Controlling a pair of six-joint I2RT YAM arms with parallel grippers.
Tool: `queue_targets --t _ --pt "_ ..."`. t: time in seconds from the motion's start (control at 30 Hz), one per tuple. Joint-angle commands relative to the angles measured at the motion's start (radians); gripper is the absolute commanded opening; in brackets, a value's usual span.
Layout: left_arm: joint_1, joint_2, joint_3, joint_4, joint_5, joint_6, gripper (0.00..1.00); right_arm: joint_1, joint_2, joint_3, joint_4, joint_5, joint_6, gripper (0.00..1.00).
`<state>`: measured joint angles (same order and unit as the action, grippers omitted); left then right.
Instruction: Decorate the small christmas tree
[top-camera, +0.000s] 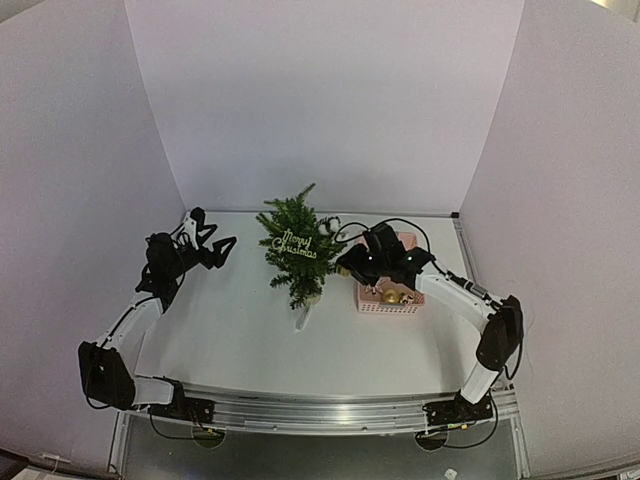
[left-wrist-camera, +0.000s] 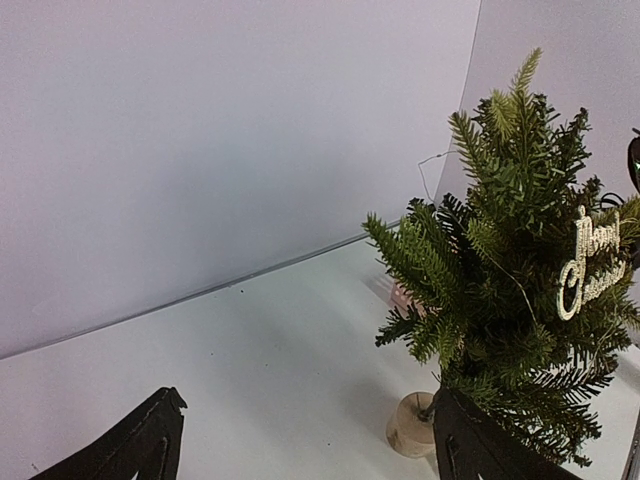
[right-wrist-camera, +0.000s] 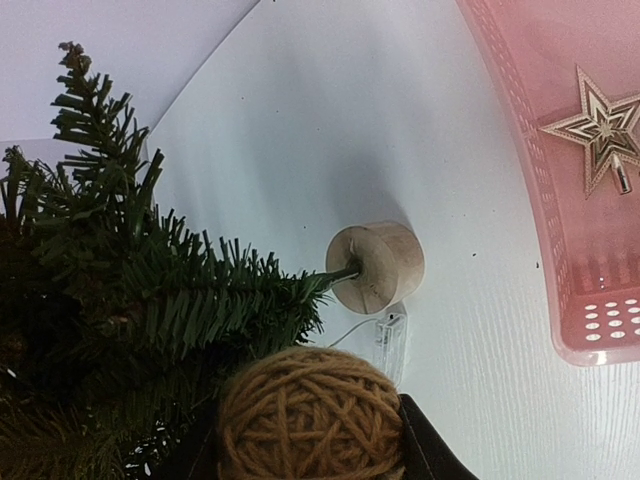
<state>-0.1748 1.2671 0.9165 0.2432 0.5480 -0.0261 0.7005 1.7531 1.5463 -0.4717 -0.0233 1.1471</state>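
Note:
The small christmas tree stands upright mid-table on a pale round wooden base, with a glittery "Merry Christmas" sign hanging in its branches. My right gripper is shut on a brown yarn ball, held against the tree's lower right branches, above the table. In the top view that gripper sits between the tree and the pink basket. My left gripper is open and empty, left of the tree; its right finger is well away from the base.
The pink basket wall is right of the tree; a shiny gold star and a gold bauble lie inside. A clear battery box with a thin wire lies beside the tree base. White walls enclose the table.

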Motion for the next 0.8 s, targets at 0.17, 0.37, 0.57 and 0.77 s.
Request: queue_targets --t 0.17,0.37,0.57,0.77 --pt "0.005 -0.037 0.029 0.009 0.003 0.009 0.87 0.026 -0.019 -0.029 0.001 0.071 0.035 0.0" --pt "0.005 -0.032 0.026 0.013 0.004 0.008 0.87 0.025 -0.015 -0.032 0.002 0.079 0.038 0.0" --pt "0.005 -0.03 0.031 0.013 0.006 0.008 0.87 0.025 -0.003 -0.003 0.002 0.074 0.025 0.01" --pt "0.005 -0.031 0.028 0.01 0.002 0.011 0.87 0.025 -0.005 -0.002 0.002 0.066 0.024 0.12"
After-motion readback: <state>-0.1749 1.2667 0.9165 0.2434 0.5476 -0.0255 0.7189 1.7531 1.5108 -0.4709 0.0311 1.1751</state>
